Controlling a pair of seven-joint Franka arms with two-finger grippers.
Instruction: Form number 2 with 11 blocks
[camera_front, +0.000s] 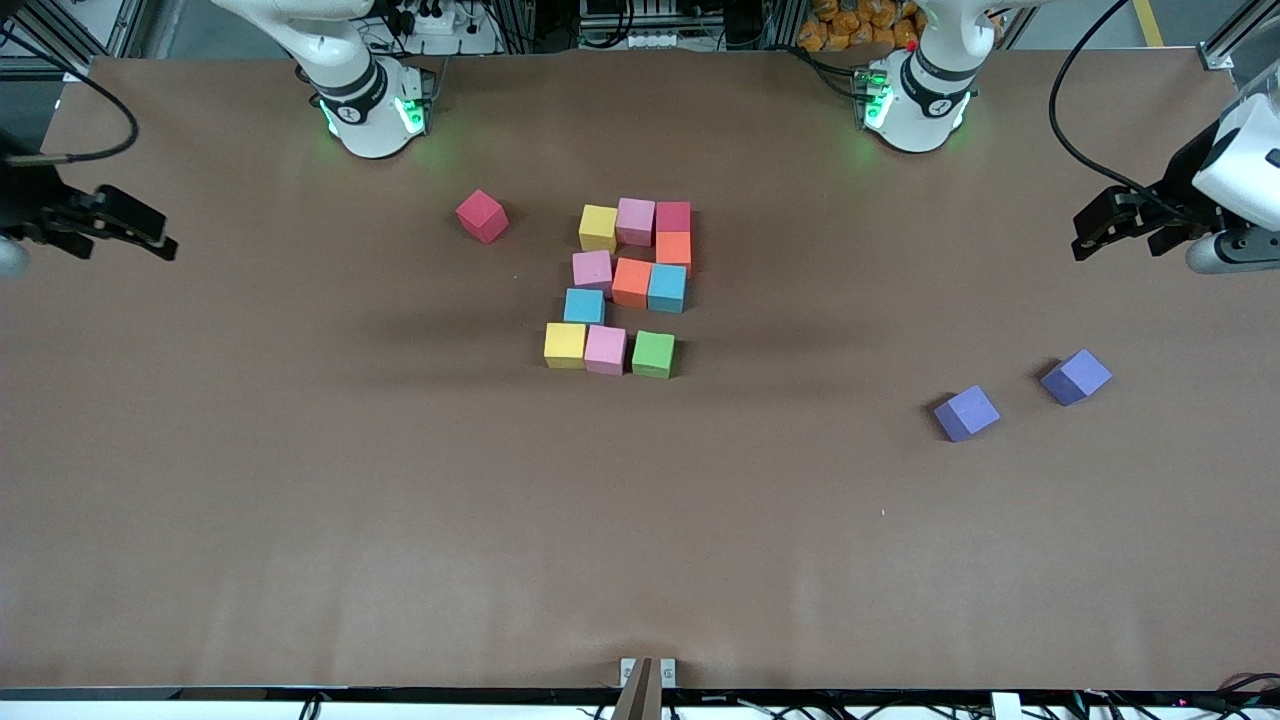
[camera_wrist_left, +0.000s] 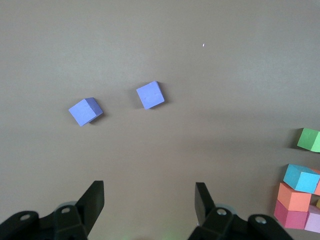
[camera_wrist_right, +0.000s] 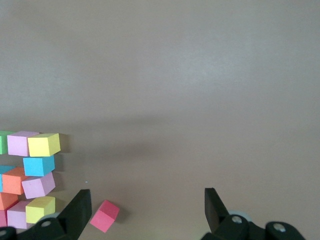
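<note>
The number 2 (camera_front: 624, 287) lies in the middle of the surface (camera_front: 400, 520), and eleven cubes seem to be in it: yellow, pink and red along the top row, an orange one below the red, then pink, orange and blue, a blue one under that, and yellow, pink and green at the bottom. The digit looks all but finished. The green cube (camera_front: 653, 354) stands slightly apart from its pink neighbour, and the rows are a little crooked.

The left gripper (camera_front: 1120, 225) hangs at its own end of the surface with the fingers (camera_wrist_left: 93, 201) spread and nothing between them; two purple cubes (camera_wrist_left: 116, 103) lie on the surface ahead of the fingertips and should be left alone. The right gripper (camera_front: 135, 230) is moving at the other end, fingers (camera_wrist_right: 80, 209) wide and empty, with a loose red cube (camera_wrist_right: 104, 216) just ahead of one fingertip.

What remains is probably tidying. To do it well, bring narrowed fingers down beside the green cube and nudge it flush against the pink one, pushing slowly along the row so the soft foam neighbours are not knocked out of line. The loose red cube seems to be spare.
</note>
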